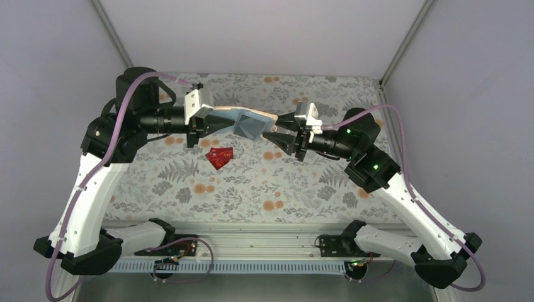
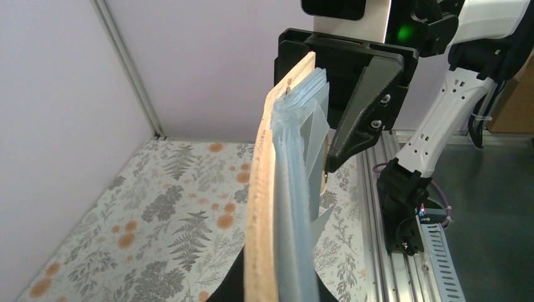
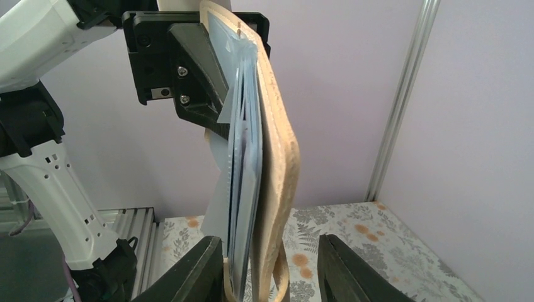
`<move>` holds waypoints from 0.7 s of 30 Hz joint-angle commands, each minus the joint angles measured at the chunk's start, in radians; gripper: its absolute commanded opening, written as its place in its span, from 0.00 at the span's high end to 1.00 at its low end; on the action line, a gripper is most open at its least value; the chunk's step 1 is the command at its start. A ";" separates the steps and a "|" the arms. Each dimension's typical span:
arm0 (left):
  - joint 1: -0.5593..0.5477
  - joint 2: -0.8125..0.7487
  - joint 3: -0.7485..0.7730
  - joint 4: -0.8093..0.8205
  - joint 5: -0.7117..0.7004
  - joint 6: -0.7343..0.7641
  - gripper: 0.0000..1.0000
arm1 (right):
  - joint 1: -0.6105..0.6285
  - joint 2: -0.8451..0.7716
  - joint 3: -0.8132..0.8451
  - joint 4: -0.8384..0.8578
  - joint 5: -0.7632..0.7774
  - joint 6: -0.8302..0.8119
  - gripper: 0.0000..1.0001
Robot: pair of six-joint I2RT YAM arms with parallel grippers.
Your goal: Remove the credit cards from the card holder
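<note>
Above floral table (image 1: 252,189), left end effector (image 1: 213,123) clenches card holder (image 1: 249,123); right end effector (image 1: 272,129) straddles it, parted.

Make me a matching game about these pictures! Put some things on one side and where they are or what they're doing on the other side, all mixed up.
Things:
1. small thin red cards
2. tan folding card holder with a pale blue inside
3. left claw
4. right claw

Places and states:
A. jaws apart around one end of the holder
B. lying on the leafy patterned table
C. clamped shut on the holder
D. held up in the air between both arms

Pairs: 1-B, 2-D, 3-C, 4-A
</note>
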 commanded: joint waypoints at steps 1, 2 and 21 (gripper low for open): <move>-0.007 -0.014 -0.001 0.003 0.027 0.015 0.98 | -0.012 0.002 0.031 0.014 -0.010 0.027 0.63; -0.007 -0.013 0.000 0.001 0.029 0.017 0.98 | -0.012 0.007 0.036 0.013 -0.008 0.031 0.66; -0.008 -0.010 0.045 -0.046 0.123 0.073 0.98 | -0.037 0.004 0.041 -0.020 0.076 0.032 0.74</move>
